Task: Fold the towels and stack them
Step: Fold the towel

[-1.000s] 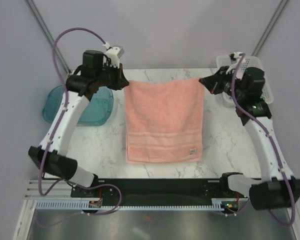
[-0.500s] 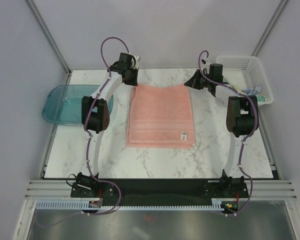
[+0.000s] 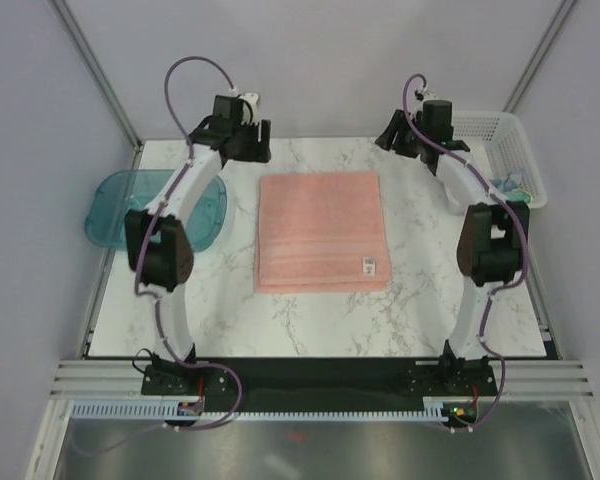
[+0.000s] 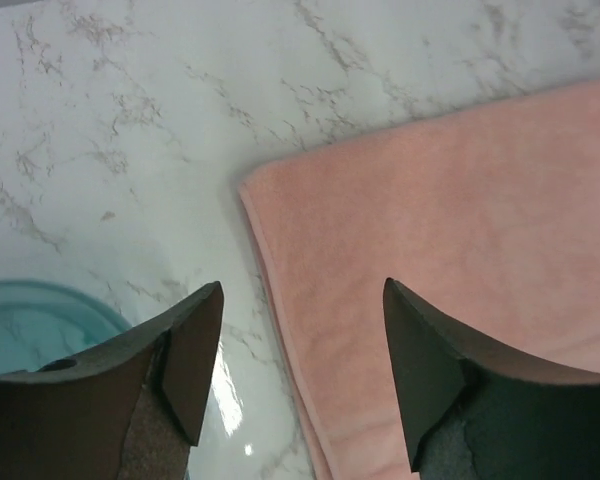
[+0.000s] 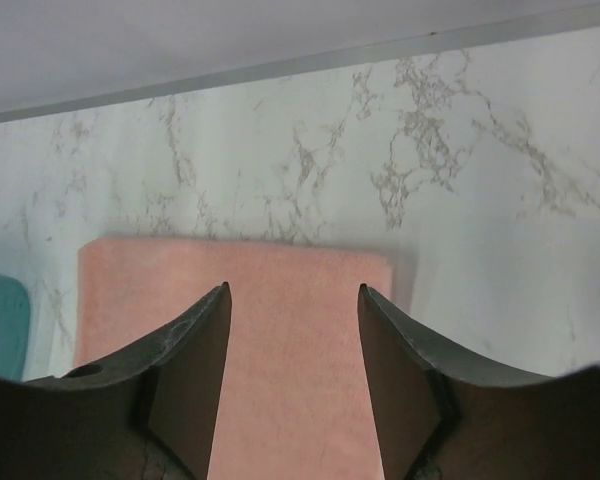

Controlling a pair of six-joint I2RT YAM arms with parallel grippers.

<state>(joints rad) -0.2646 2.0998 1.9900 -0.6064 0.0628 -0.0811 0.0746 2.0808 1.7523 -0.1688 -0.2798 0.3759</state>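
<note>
A salmon-pink towel (image 3: 322, 230) lies flat on the marble table, folded in half, with a small white tag (image 3: 369, 266) near its front right corner. My left gripper (image 3: 248, 152) hovers open well above the towel's far left corner (image 4: 280, 200), holding nothing; the towel (image 4: 460, 260) shows under its right finger. My right gripper (image 3: 398, 140) hovers open over the far right corner, and the towel (image 5: 290, 340) shows between its fingers, untouched. A bit of pale yellow and teal cloth (image 3: 512, 186) peeks out of the basket at the right.
A white mesh basket (image 3: 485, 128) stands at the table's far right corner. A translucent teal tray (image 3: 120, 205) sits off the left edge, and shows as tray (image 4: 30, 320) in the left wrist view. The back wall is close behind both grippers.
Both grippers laid the towel's lifted edge down at the far side, let go of its corners and opened. They now hang just behind the flat, folded towel.
</note>
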